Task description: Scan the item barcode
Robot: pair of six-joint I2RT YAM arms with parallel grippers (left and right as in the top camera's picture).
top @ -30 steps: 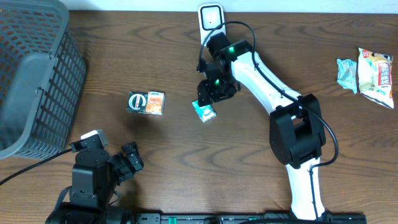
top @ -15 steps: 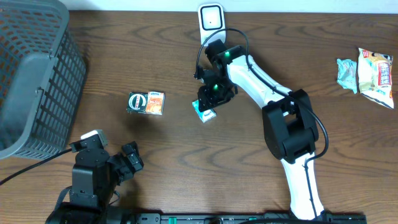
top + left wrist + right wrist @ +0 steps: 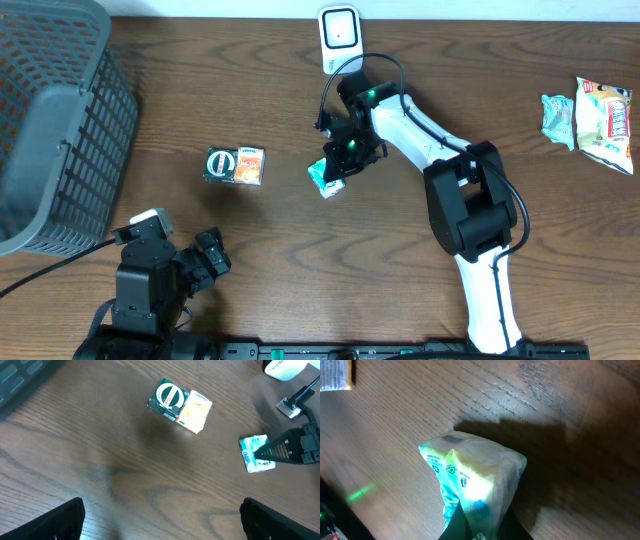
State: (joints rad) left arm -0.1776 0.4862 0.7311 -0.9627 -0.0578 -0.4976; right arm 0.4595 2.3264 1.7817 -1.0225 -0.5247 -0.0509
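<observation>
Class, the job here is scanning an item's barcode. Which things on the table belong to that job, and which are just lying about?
In the job:
- small teal packet, pinched in the right gripper
- white scanner, at the far edge of the table

Lying about for now:
- green and orange box
- grey basket
- two snack bags, far right

A dark brown counter with strong, wavy wood grain fills nearly the whole scene, near edge to far. Along its far edge runs 1 narrow pale strip; wall or floor, it cannot be told. Even light leaves a soft sheen and short shadows on the wood.
</observation>
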